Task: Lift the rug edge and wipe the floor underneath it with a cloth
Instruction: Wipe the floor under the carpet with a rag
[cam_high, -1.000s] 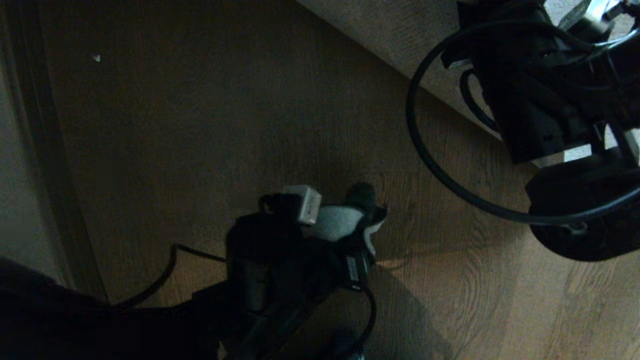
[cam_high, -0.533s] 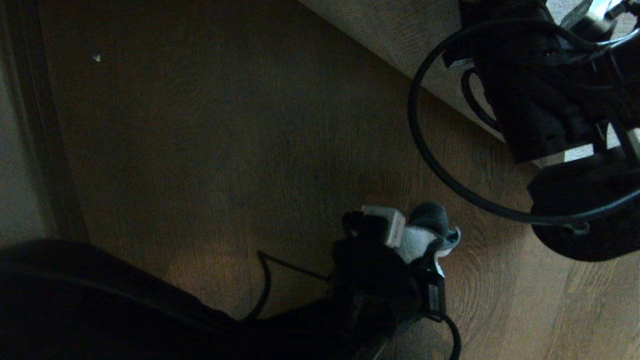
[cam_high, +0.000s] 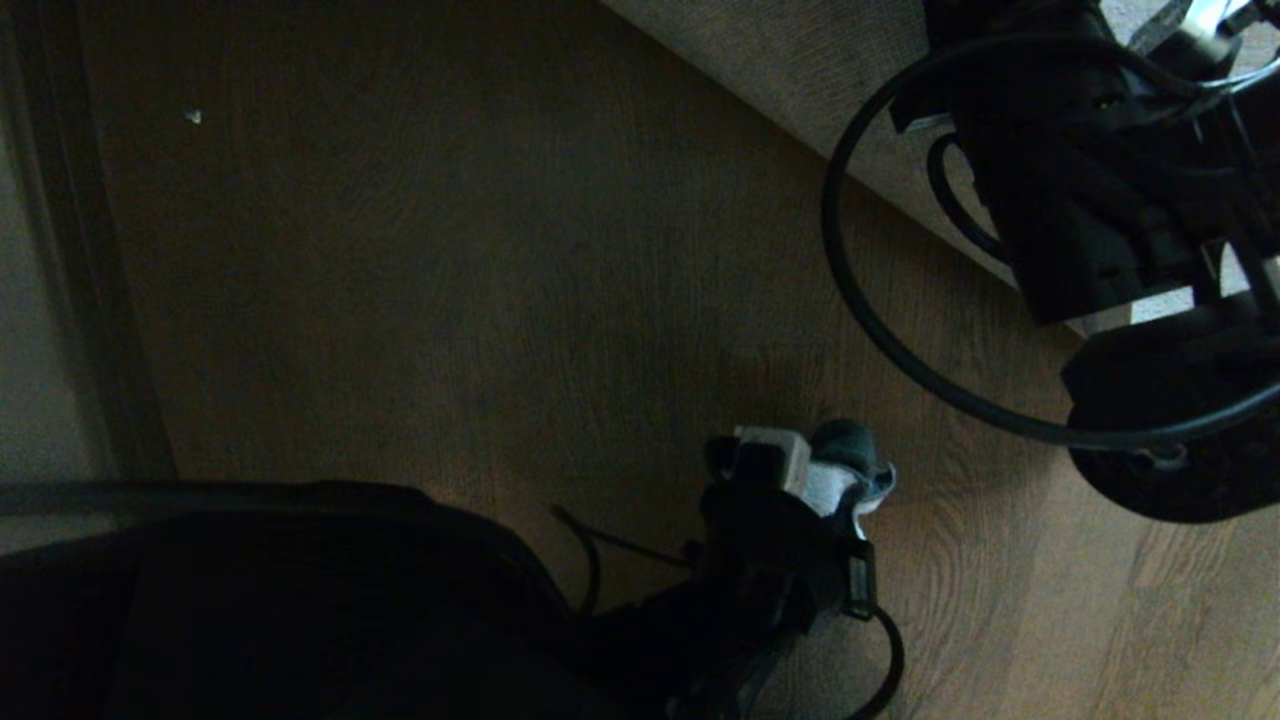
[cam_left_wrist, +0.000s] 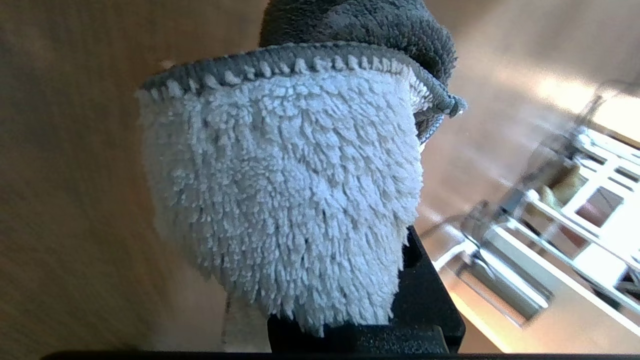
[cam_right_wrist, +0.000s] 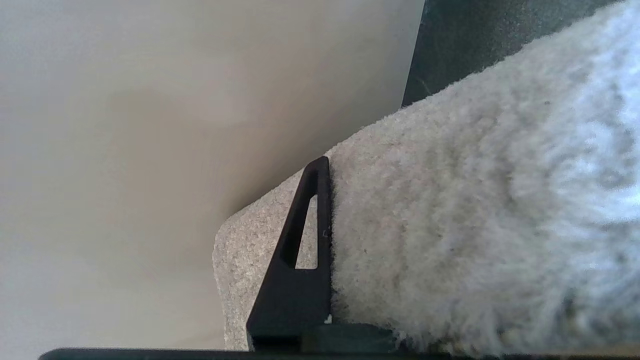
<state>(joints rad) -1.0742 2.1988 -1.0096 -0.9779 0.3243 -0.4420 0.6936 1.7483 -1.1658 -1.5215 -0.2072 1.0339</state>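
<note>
I am holding the cloth (cam_high: 835, 487) in the left gripper (cam_high: 840, 480), fingers clamped together on it; the gripper is sitting low in the head view, near the centre, holding the cloth up above the floor (cam_high: 450, 300); in the left wrist view the cloth (cam_left_wrist: 285, 200) is showing a pale fluffy face with a darker grey stitched hem, bunched over the fingers, with the wooden floor (cam_left_wrist: 65, 200) directly behind it.

I am keeping the right gripper (cam_right_wrist: 327, 240) clamped on the rug edge (cam_right_wrist: 450, 225); one black finger (cam_right_wrist: 300, 260) is lying against the flat woven backing, with the plush pile on the other side of it; the corner of the rug is rounded and is hanging raised in front of a pale wall (cam_right_wrist: 125, 125).

In the head view the right arm (cam_high: 1080, 200) is occupying the upper right; the rug backing (cam_high: 800, 70) is running as a diagonal band above the bare planks; the cloth is held well apart from that band.
</note>
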